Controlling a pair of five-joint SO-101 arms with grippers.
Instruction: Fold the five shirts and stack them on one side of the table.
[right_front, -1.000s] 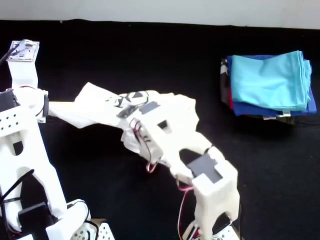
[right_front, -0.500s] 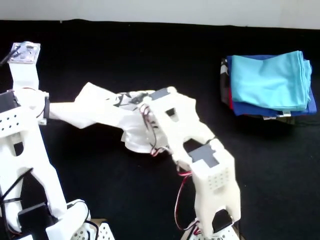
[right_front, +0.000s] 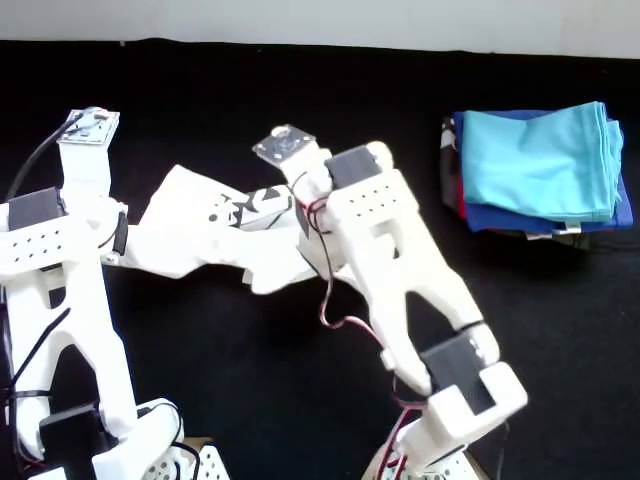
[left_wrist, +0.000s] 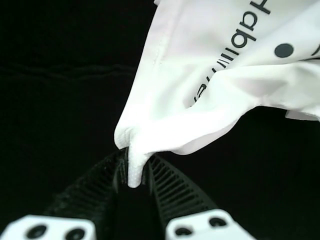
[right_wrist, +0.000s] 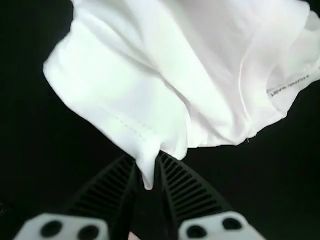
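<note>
Left gripper (left_wrist: 134, 172), right gripper (right_wrist: 148, 175) — both outstretched, pinching white shirt (right_front: 190, 228)

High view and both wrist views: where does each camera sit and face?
High view: fixed above the black table, looking down on both arms, the white printed fabric shirt and a folded shirt stack.
Left wrist view: on the left wrist, looking along its black jaws, shut on a shirt edge.
Right wrist view: likewise on the right; jaws shut on a hem.
All share that shirt.

Centre of white shirt (right_front: 195, 225) hidden beneath right arm (right_front: 395, 250); stack (right_front: 520, 218) at 2 o'clock, lower shirts mostly covered by turquoise shirt (right_front: 540, 160).
</note>
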